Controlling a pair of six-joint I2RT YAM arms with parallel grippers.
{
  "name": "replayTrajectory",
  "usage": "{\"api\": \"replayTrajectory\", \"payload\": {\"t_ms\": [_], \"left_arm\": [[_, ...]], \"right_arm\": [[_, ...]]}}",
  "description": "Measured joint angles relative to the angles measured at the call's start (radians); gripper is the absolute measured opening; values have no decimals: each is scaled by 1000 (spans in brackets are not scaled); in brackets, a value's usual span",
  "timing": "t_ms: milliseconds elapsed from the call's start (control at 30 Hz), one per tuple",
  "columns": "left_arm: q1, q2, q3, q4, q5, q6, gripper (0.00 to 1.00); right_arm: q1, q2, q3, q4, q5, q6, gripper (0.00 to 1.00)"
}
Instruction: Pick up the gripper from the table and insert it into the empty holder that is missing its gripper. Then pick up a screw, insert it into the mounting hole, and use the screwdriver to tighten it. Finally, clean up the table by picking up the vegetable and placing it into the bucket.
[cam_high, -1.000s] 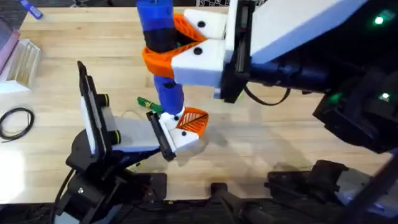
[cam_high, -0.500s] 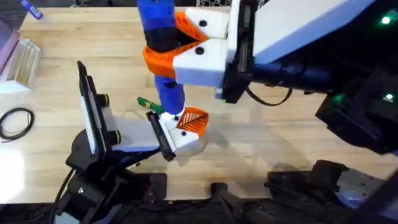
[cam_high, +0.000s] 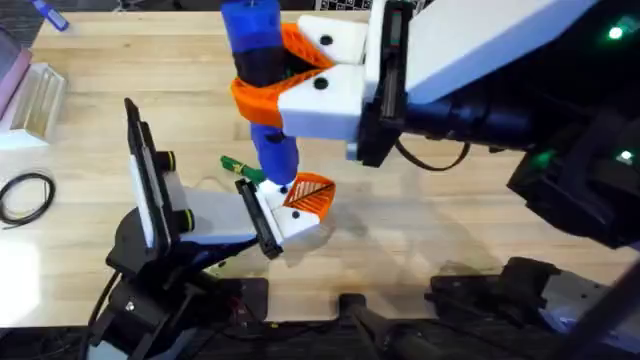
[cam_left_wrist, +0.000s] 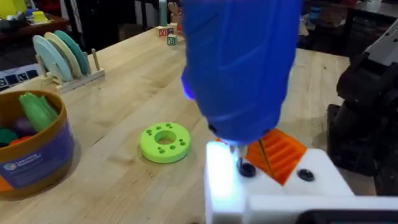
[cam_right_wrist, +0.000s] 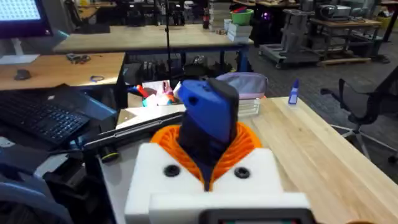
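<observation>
Above tabletop (cam_high: 450, 230) centre: right hand (cam_high: 275, 75), orange ribbed pads clamped on blue cylindrical screwdriver (cam_high: 258, 80), held upright. Thin tip meets white printed holder (cam_high: 285, 220) bearing orange wedge finger (cam_high: 310, 195), directly beneath. Left hand grip closed.

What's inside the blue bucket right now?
In the bucket, green toy vegetables and something orange-red poke above the rim. Anything deeper is hidden by its wall.

Compared with the earlier overhead frames, the right arm's black wrist housing (cam_high: 385, 85) has edged slightly toward the right; the screwdriver (cam_high: 257, 80), clamped in the right gripper (cam_high: 285, 72), and its tip over the white holder (cam_high: 290, 218) show no visible shift.
</observation>
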Motion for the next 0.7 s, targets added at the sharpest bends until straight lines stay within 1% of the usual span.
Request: {"api": "replayTrajectory", "payload": {"t_ms": [700], "left_arm": [[0, 0, 0, -1, 1, -1, 13]], "right_arm": [[0, -1, 0, -19, 4, 0, 24]]}}
